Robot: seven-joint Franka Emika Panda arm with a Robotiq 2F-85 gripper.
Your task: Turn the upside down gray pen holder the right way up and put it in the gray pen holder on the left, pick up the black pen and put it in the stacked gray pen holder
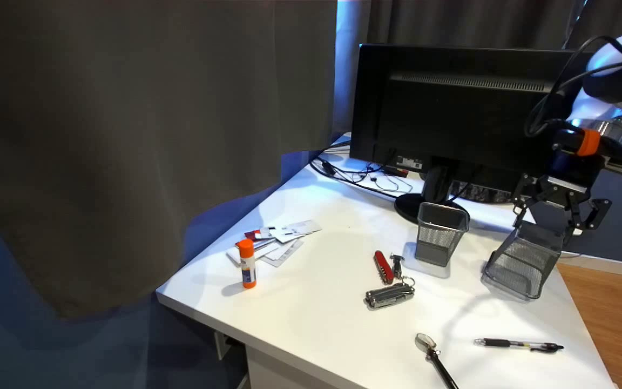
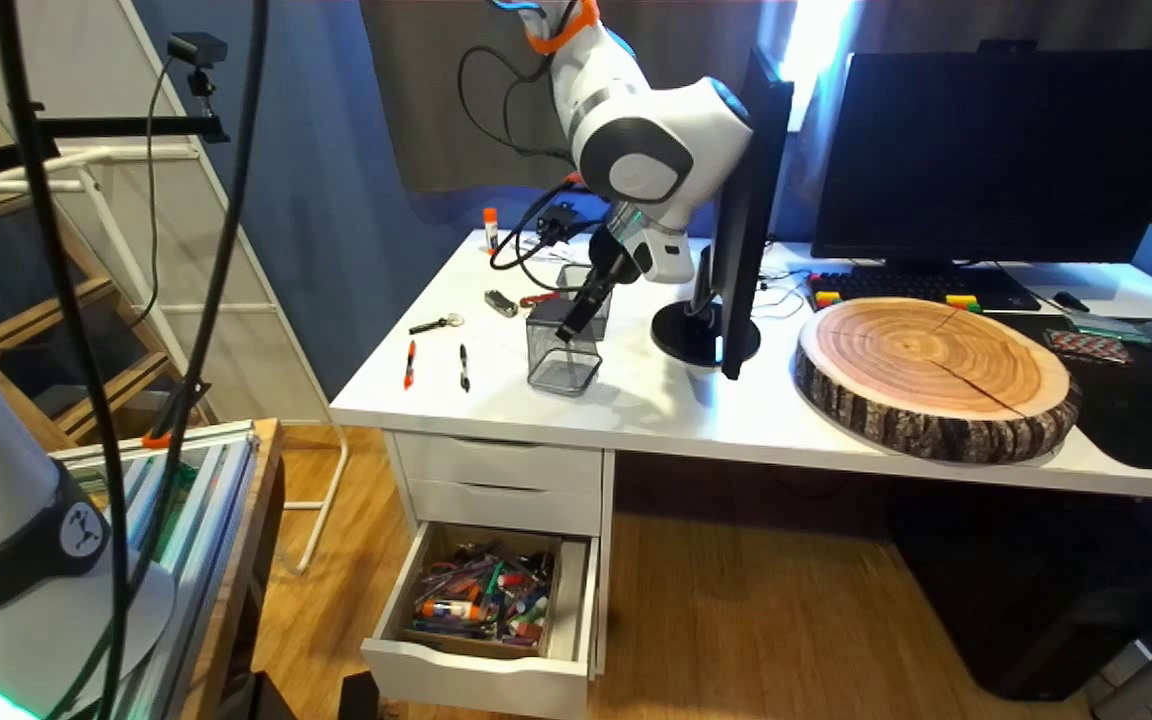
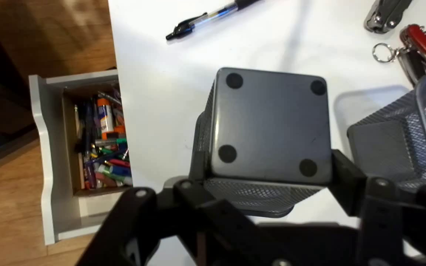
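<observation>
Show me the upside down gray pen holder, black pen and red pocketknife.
Upside down gray pen holder (image 3: 271, 126), wrist view, on its base
Black pen (image 1: 519, 344), in an exterior view, on its barrel
Red pocketknife (image 1: 383, 266), in an exterior view, on its handle

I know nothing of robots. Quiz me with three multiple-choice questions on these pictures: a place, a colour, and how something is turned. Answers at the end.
1. Where does the black pen lie?
A) on the keyboard
B) on the wood slab
C) on the desk

2. What colour is the pocket knife?
A) red
B) green
C) blue

3. How is the pen holder at the gripper turned?
A) right way up
B) upside down
C) on its side

Answers:
1: C, both exterior views show it flat on the white top.
2: A, its red casing shows in the wrist view.
3: B, the wrist view shows its solid base facing up.
</observation>
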